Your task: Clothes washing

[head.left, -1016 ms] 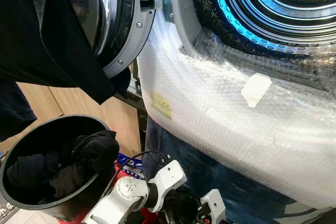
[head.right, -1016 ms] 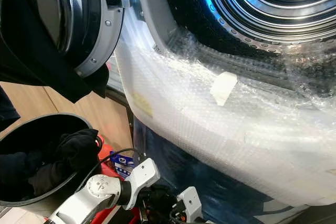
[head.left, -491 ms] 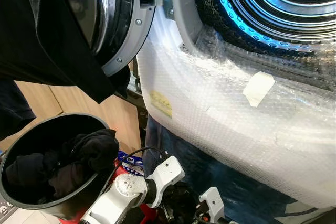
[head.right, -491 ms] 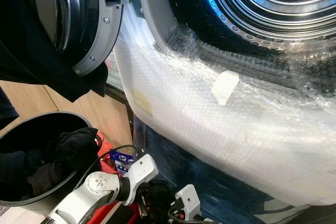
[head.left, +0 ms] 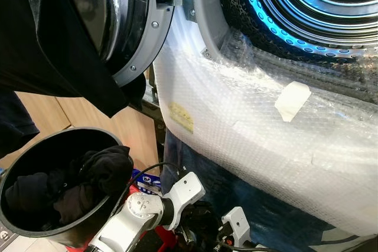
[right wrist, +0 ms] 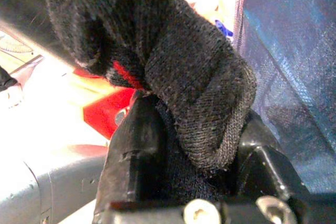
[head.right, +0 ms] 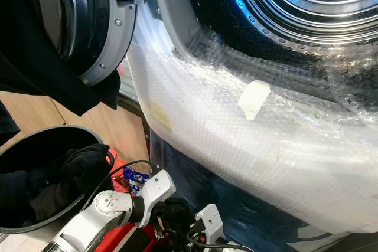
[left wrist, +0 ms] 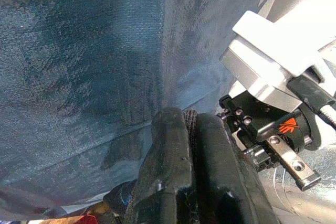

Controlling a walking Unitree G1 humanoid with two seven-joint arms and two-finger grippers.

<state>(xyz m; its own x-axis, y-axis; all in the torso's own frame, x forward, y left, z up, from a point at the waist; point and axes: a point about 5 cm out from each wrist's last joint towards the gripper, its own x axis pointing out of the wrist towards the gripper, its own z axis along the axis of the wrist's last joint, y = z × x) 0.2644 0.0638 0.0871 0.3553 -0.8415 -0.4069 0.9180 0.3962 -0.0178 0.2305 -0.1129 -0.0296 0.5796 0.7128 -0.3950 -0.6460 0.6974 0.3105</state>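
The washing machine's drum [head.left: 331,4] glows blue behind its open door [head.left: 139,33], over which a black cloth [head.left: 53,57] hangs. A black bucket [head.left: 35,146] at lower left holds dark clothes [head.left: 88,175]. Both arms are low in front of the machine: the left arm [head.left: 147,210] and the right wrist [head.left: 236,225], with a dark bundle [head.left: 201,231] between them. In the right wrist view my right gripper [right wrist: 197,124] is shut on a black knit garment [right wrist: 205,82]. My left gripper [left wrist: 190,121] has its fingers pressed together, right beside the right wrist [left wrist: 273,72].
Bubble wrap [head.left: 266,128] with a taped patch [head.left: 292,100] covers the machine's front below the opening. A blue cover [left wrist: 79,77] hangs under it. Wooden panels [head.left: 53,116] stand behind the bucket. Something red [right wrist: 107,106] and cables lie near the floor.
Both arms have stayed at about the same height, and the left arm has drawn slightly left. The bucket, clothes and machine stay put.
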